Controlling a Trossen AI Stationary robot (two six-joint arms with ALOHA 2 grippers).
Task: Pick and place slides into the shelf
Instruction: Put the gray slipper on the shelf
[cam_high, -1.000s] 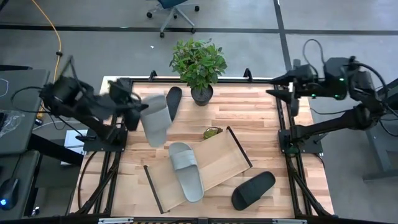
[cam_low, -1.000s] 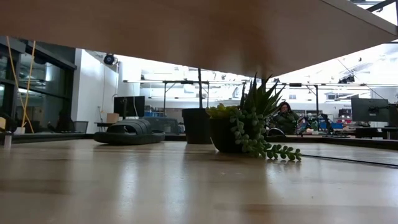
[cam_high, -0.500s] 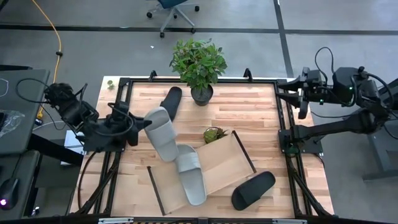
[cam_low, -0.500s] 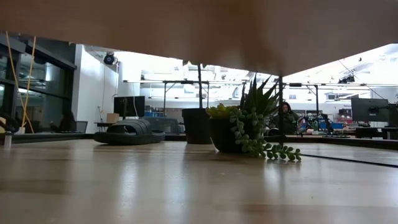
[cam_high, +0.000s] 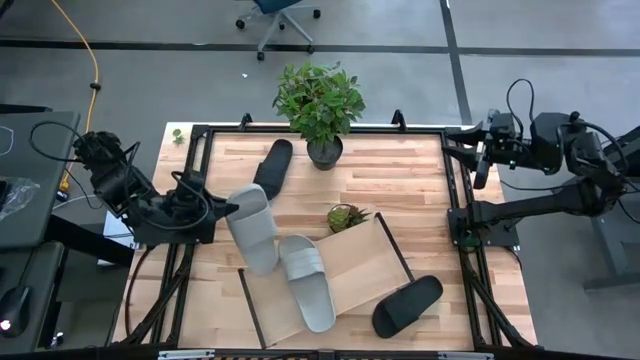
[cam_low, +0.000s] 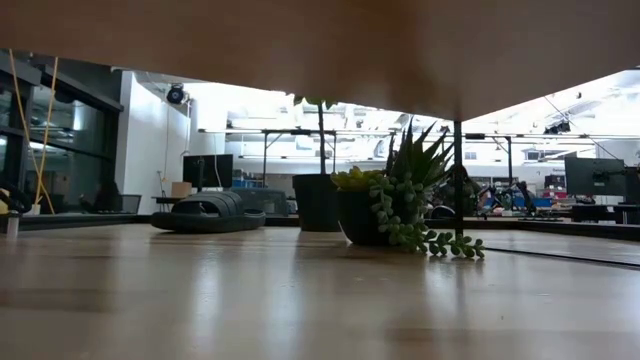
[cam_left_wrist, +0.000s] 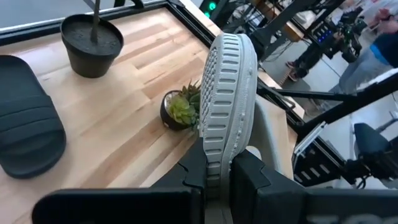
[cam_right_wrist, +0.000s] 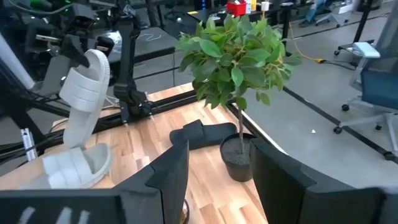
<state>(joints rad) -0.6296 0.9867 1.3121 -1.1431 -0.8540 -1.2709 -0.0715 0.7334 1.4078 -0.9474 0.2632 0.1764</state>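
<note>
Now: left claw (cam_high: 222, 208) clamped on light grey slide (cam_high: 251, 228), swung down from mid-air toward shelf (cam_high: 355, 262) | second grey slide (cam_high: 306, 282) lay on shelf | black slides at (cam_high: 272, 166), (cam_high: 408, 305) on bench | right claw (cam_high: 478, 150) parked, fingers apart | placement looked imminent

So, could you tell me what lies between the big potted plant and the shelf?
In the high view, a small succulent pot sits between the potted plant and the shelf, at the shelf's far edge; otherwise bare tabletop.
</note>
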